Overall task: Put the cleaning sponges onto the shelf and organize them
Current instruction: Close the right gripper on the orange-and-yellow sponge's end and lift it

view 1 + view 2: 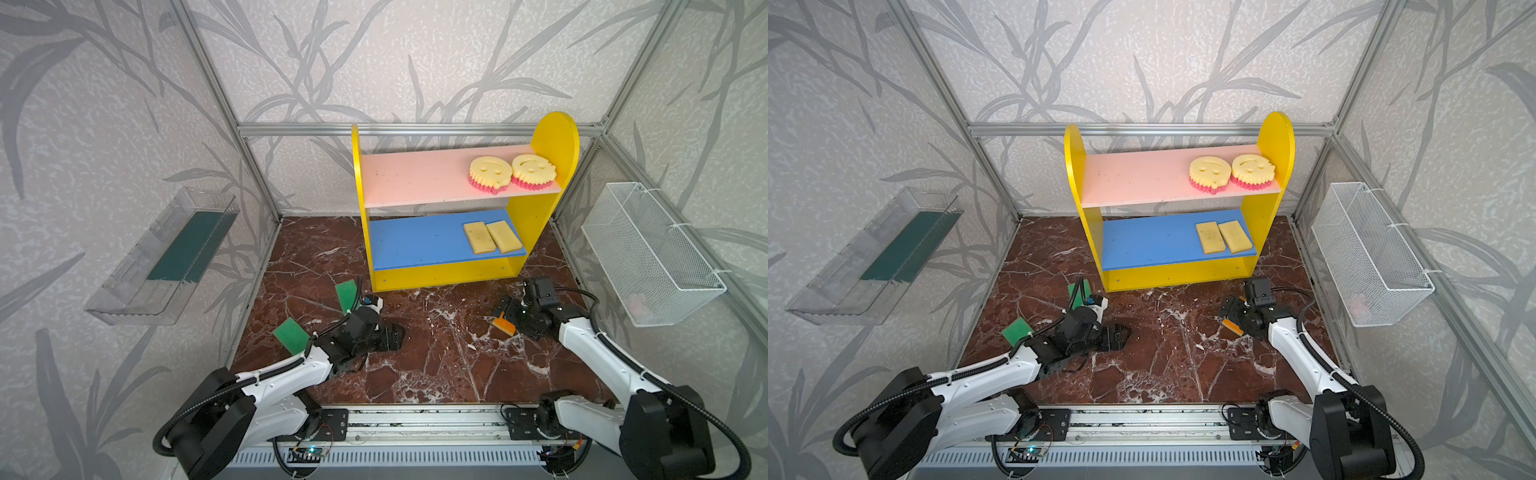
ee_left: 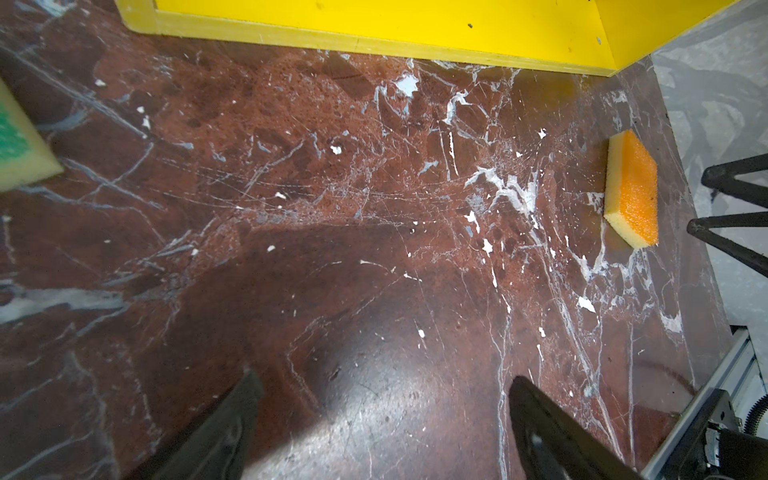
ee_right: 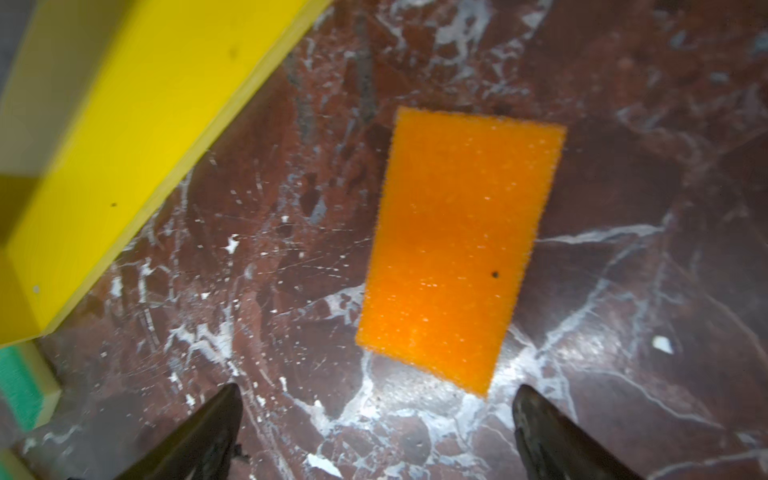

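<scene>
1. Orange-faced sponge [image 3: 457, 249] lies flat on the marble bench [image 1: 436, 365], orange side up, near the front right corner of the shelf [image 1: 536, 224].
2. One green-faced sponge [image 1: 347, 294] lies by the shelf's front left corner. A second green sponge [image 1: 291, 334] lies nearer the bench's left edge. The left arm partly hides both.
3. Two smiley sponges [image 1: 490, 173] sit side by side at the right end of the pink board [image 1: 415, 178]. Two pale yellow sponges [image 1: 480, 237] lie likewise on the blue board [image 1: 415, 241].
4. Right fingers [image 3: 552, 436] are spread wide and hold nothing, just above the orange-faced sponge.
5. Left fingers [image 2: 232, 428] are spread wide and empty over bare bench.
6. Clear tray [image 1: 166, 257] hangs on the left wall and wire basket [image 1: 648, 253] on the right wall.
</scene>
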`<state>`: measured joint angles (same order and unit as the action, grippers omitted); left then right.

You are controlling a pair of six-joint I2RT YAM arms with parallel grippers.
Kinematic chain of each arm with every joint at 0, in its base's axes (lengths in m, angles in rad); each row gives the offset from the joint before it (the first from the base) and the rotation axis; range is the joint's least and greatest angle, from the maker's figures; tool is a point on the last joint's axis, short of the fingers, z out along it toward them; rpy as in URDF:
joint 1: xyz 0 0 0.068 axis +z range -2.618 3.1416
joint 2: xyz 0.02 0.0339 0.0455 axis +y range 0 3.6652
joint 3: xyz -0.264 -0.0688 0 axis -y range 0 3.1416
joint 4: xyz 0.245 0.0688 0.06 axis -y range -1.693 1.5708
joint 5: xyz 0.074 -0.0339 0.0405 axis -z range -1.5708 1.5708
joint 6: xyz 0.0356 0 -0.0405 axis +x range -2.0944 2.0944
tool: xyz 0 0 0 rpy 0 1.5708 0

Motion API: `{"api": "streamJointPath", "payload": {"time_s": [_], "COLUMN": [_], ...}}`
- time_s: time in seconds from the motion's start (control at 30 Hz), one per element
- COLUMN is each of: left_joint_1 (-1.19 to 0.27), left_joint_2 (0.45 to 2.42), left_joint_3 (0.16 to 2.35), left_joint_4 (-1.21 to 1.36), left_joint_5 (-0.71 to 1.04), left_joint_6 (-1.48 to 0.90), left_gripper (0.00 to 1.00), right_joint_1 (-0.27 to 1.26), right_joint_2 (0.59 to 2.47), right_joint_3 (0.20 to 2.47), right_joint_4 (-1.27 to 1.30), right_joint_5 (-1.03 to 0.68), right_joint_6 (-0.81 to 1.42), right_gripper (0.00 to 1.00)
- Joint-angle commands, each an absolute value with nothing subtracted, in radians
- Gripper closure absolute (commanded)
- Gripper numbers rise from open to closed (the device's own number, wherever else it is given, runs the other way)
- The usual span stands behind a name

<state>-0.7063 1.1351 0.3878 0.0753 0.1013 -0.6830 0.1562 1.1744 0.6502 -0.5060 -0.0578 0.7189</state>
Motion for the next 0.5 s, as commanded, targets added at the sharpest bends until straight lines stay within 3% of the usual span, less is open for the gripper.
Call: {"api": "streamJointPath", "payload": {"time_s": [0.0, 0.47], "left_joint_1": [-0.707, -0.707], "left_joint_2": [1.125, 1.130], "left_joint_3": [0.404, 0.403], "left_joint_4": [0.065, 0.058], "left_joint_5": [0.076, 0.058], "left_joint_6": [-0.672, -0.650], "left_gripper": [0.05, 0.05], "right_joint_1": [0.166, 0.154], "right_joint_2": [1.234, 1.468], "right_joint_3": [0.684, 0.838], "right_joint_4": [-0.577, -0.531], "right_joint_5": [0.072, 0.188], "right_joint_6": [0.772, 0.696], "right_gripper": [0.01, 0.01]}}
